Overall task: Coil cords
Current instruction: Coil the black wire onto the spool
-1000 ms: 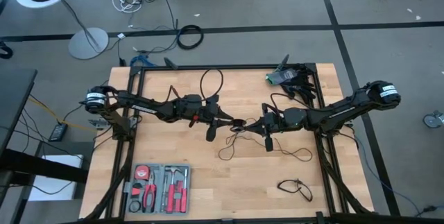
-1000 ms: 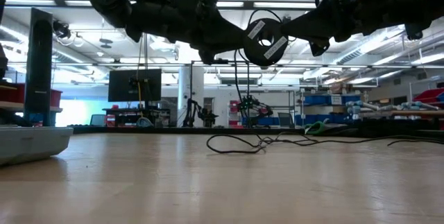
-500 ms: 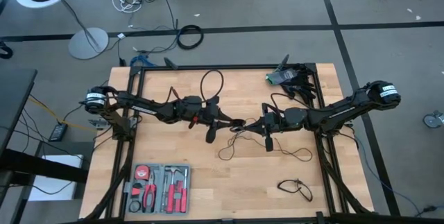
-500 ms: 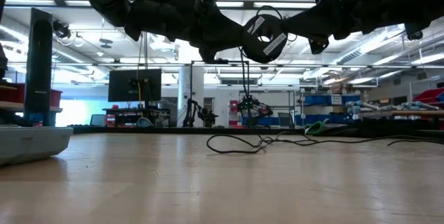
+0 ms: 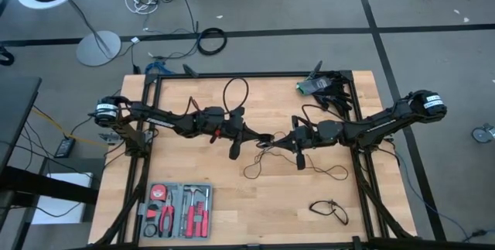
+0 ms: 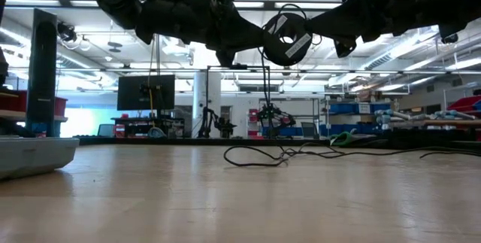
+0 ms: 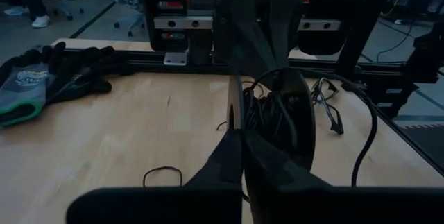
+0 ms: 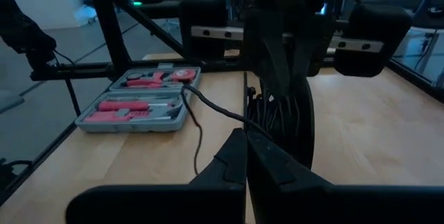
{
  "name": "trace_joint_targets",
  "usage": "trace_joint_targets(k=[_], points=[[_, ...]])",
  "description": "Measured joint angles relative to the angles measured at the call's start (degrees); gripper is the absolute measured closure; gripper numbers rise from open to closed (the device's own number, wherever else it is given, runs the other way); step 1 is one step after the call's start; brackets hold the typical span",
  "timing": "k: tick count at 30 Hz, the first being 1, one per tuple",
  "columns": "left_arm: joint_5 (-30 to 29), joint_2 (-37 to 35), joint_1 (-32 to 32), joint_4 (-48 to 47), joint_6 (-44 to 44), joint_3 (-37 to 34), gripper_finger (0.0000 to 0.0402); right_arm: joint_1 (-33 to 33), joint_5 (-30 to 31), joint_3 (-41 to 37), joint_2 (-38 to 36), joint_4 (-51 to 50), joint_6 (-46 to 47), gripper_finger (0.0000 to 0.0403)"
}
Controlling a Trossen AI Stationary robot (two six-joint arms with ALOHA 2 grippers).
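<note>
A black spool wound with the long thin black cord hangs in the air over the table's middle, between my two grippers. My left gripper (image 5: pixel 261 137) comes from the left and my right gripper (image 5: pixel 280 139) from the right; both are shut on the spool (image 6: pixel 284 36). From it a strand (image 6: pixel 263 100) drops to the table, where the cord's loose rest (image 5: pixel 259 165) lies in slack loops. A short black cord (image 5: pixel 329 210) lies loosely looped near the front right. My left gripper (image 7: pixel 241 137) pinches the spool's rim (image 7: pixel 258 116) between its two fingers, reaching in level from the table's left. The spool is lifted clear and stands on edge. My right gripper (image 8: pixel 245 141) pinches the opposite side of the spool (image 8: pixel 267 116), level from the table's right. A slack strand (image 8: pixel 208 106) trails from the spool down to the table.
A grey tool case (image 5: pixel 176 210) with red tools sits at the front left. Dark gloves (image 5: pixel 321 87) lie at the far right corner. Black frame rails (image 5: pixel 247 74) run along the table's edges. Bare wood shows at the front middle.
In the low view the spool between the grippers has shifted slightly upward and tipped a little. The loops on the table lie as before.
</note>
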Motion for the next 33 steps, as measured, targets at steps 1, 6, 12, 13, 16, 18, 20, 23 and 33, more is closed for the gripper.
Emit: trace_joint_targets(k=[1,6,12,13,16,18,20,23,33], points=[[-0.04,0.0,-0.07,0.2,0.02,0.0,0.0398,-0.02,-0.03,0.0,0.0,0.48,0.01,0.0403],[-1.53,-0.04,-0.07,1.87,0.04,-0.04,0.04,-0.86,-0.15,0.0,-0.02,3.11,0.02,0.0403],[-4.82,-0.04,0.13,2.03,-0.05,-0.04,0.0401,-2.19,1.94,0.0,-0.02,3.41,2.34,0.0386],[-5.36,-0.04,0.11,2.06,-0.07,-0.04,0.0401,-2.61,2.21,0.0,-0.02,3.4,2.83,0.038],[-5.93,-0.04,0.19,1.88,-0.11,-0.04,0.0401,-4.07,3.02,0.02,0.72,3.35,4.0,0.036],[-6.01,-0.02,0.26,1.29,-0.13,-0.07,0.0401,-4.82,2.72,0.08,1.58,3.52,4.08,0.0349],[-6.05,-0.02,0.26,1.31,-0.26,-0.78,0.0401,-5.53,2.07,0.6,2.79,3.37,3.76,0.0339],[-7.34,-0.02,0.26,3.09,-1.2,-2.8,0.0401,-6.65,1.83,2.46,5.89,3.3,3.07,0.0326],[-9.39,-0.02,0.13,16.34,-7.68,-12.96,0.0401,-10.27,-5.47,9.22,16.61,3.64,1.51,0.0318]])
